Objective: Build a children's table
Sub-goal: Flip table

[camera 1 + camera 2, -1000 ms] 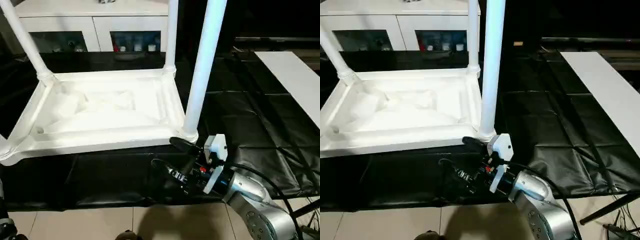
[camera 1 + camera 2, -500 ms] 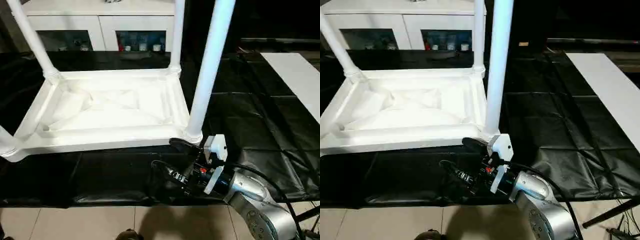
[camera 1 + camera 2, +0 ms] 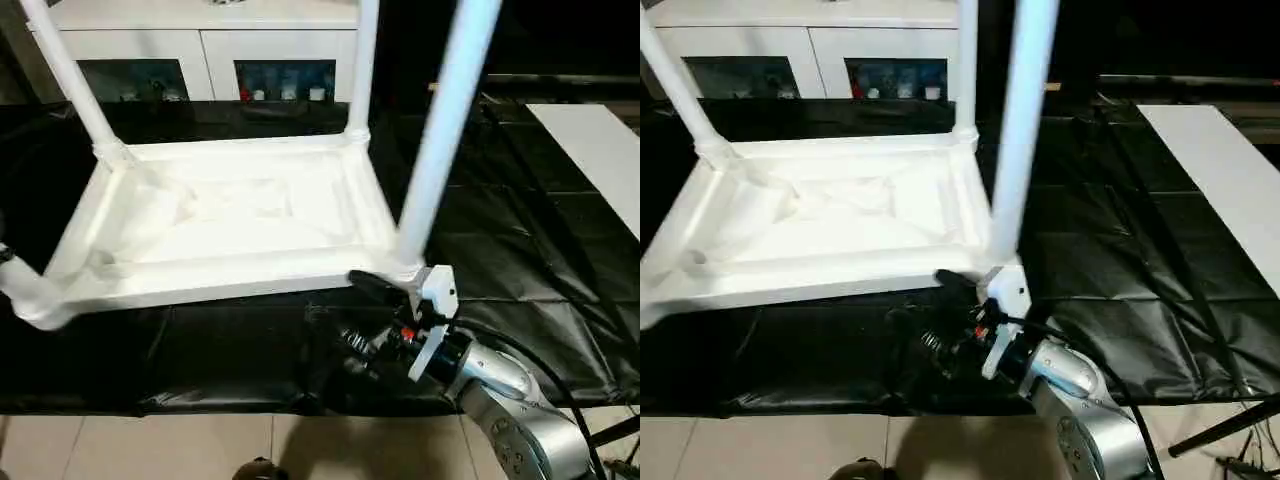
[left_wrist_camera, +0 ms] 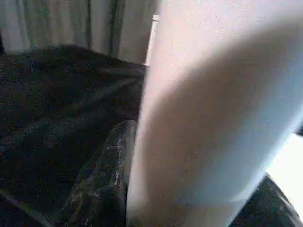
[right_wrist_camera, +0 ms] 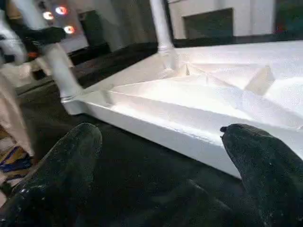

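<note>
The right claw [image 3: 345, 320] has its two black fingers [image 5: 61, 175] spread apart and holds nothing. It hovers low over the black counter [image 3: 520, 250], just beside the near edge of the upturned white tabletop [image 3: 230, 220]. The near right leg [image 3: 440, 140] stands directly above this claw in its corner socket. The left claw [image 4: 187, 208] is clamped on a white leg [image 4: 208, 109].
</note>
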Available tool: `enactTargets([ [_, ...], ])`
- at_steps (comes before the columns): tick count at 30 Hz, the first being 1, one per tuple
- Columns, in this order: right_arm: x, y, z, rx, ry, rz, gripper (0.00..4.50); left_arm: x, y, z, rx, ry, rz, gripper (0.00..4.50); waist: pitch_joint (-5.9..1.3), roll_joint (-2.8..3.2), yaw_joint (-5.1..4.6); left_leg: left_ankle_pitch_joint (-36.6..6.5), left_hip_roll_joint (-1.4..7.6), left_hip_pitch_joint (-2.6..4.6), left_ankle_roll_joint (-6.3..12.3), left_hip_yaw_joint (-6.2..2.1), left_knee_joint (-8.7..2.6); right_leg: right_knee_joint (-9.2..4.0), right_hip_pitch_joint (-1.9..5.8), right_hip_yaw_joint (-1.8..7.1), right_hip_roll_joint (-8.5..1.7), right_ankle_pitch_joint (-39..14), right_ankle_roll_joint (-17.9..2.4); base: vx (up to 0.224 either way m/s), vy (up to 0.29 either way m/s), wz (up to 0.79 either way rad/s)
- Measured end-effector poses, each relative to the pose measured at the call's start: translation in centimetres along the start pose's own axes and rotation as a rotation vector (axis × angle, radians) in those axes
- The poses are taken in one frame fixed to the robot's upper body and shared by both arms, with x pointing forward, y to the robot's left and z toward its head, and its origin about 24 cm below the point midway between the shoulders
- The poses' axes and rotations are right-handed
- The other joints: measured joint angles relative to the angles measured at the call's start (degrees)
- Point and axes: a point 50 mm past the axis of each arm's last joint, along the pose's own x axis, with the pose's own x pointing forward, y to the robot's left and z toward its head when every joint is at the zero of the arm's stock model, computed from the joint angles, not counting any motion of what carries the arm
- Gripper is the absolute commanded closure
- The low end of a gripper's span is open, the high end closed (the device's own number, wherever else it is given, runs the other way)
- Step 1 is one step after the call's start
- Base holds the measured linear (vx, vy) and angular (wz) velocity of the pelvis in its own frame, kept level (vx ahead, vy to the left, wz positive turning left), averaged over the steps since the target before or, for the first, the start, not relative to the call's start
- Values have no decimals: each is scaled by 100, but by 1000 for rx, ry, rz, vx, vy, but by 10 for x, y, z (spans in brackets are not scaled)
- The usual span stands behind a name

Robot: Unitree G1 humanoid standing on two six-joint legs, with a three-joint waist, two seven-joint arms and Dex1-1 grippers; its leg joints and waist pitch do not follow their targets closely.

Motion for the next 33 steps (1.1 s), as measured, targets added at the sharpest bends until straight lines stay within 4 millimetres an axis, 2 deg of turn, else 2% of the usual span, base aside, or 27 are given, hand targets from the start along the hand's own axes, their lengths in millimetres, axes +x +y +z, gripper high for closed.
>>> enactTargets([
  [2,0,-1,0,3,-4,-3,0,-4,-13,-3,-50,13,-44,255,-4,17,32,33,-2,-9,52,53,-42,-4,-25,0,-26,-1,2,0,0,0],
  [4,0,0,0,6,-3,-2,0,-14,-27,-10,-144,10,-89,252,-13,23,46,59,-4,-54,96,89,-48,1,-73,-1,-50,1,5,0,0,0],
  [6,0,1,0,13,-5,5,0,-24,-45,-18,-235,15,-142,251,-18,31,90,58,-4,-61,129,121,-44,1,-80,1,-65,1,5,0,0,0],
  [9,4,-1,1,39,-26,-43,0,-30,-69,-29,-358,51,-219,248,-25,20,57,64,1,-44,150,153,-37,9,-80,31,-64,13,24,0,0,0],
  [12,9,-10,-6,108,-7,-133,0,-39,-94,-44,-501,104,-253,247,-37,-2,-16,72,3,-40,150,170,-38,9,-76,51,-62,21,38,0,0,0],
  [14,8,-13,-6,150,-23,-154,0,-43,-108,-52,-558,150,-272,247,-50,-44,-39,82,6,-40,144,180,-37,10,-73,67,-59,30,61,0,0,0],
  [16,9,-14,-3,170,-42,-153,0,-43,-110,-54,-557,167,-262,248,-77,-113,-73,85,19,-45,138,179,-37,-3,-74,64,-48,39,82,0,0,0],
  [18,10,-13,-4,185,-39,-159,0,-43,-112,-53,-552,165,-252,253,-101,-152,-149,86,21,-44,136,179,-38,-16,-68,66,-47,54,103,0,0,0],
  [21,11,-17,0,217,-90,-217,0,-43,-118,-51,-522,167,-261,254,-105,-145,-255,97,21,-41,118,188,-38,-27,-71,79,-47,76,136,0,0,0],
  [24,13,-20,15,242,-173,-213,0,-43,-118,-50,-488,156,-232,254,-111,-135,-332,104,22,-32,107,188,-41,-25,-72,78,-47,76,154,0,0,0],
  [29,13,-19,21,248,-204,-203,0,-41,-114,-48,-476,119,-171,254,-117,-133,-372,109,33,-31,100,187,-41,-24,-76,74,-40,81,155,0,0,0],
  [33,17,-25,28,266,-245,-282,0,-39,-112,-48,-472,104,-150,254,-118,-133,-387,109,34,-32,99,188,-40,-23,-79,74,-39,83,153,0,0,0],
])
